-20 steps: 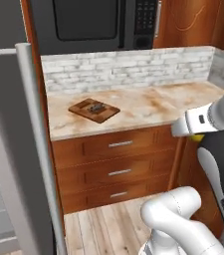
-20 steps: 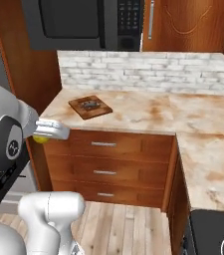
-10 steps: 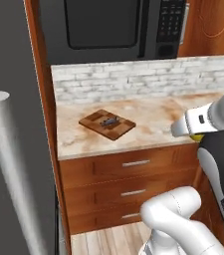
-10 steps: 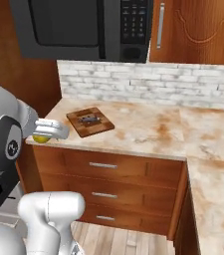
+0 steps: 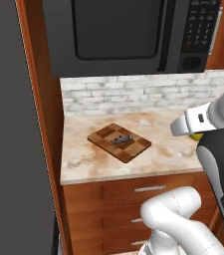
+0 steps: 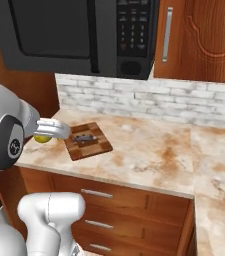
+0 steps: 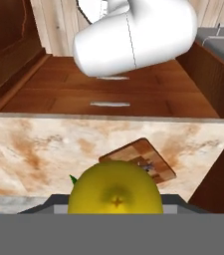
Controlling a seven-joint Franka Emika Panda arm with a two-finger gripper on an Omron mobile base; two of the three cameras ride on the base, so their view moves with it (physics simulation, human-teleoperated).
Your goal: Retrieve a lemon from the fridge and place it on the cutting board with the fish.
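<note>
My gripper (image 6: pixel 50 133) is shut on the lemon (image 6: pixel 43 139), a small yellow fruit held above the counter's left end, just left of the cutting board (image 6: pixel 96 146). In the left base view the lemon (image 5: pixel 198 134) peeks out under the white hand, to the right of the checkered cutting board (image 5: pixel 103 137), where the dark fish (image 5: pixel 121 140) lies. The hand view has the lemon (image 7: pixel 116 191) large at the bottom, with the cutting board (image 7: pixel 133 152) and fish (image 7: pixel 148 167) beyond it. The fridge (image 5: pixel 14 129) is a grey slab at the left.
A black microwave (image 6: pixel 74 30) hangs over the marble counter (image 6: pixel 149 160), which turns a corner at the right. A brick backsplash (image 5: pixel 133 92) runs behind it. Wooden drawers (image 6: pixel 109 200) sit below, and a wood panel (image 5: pixel 41 124) separates the counter from the fridge.
The whole picture has shifted and grown: the base has moved closer to the counter, and the fridge has slid to the left edge. The lemon stays in the gripper.
</note>
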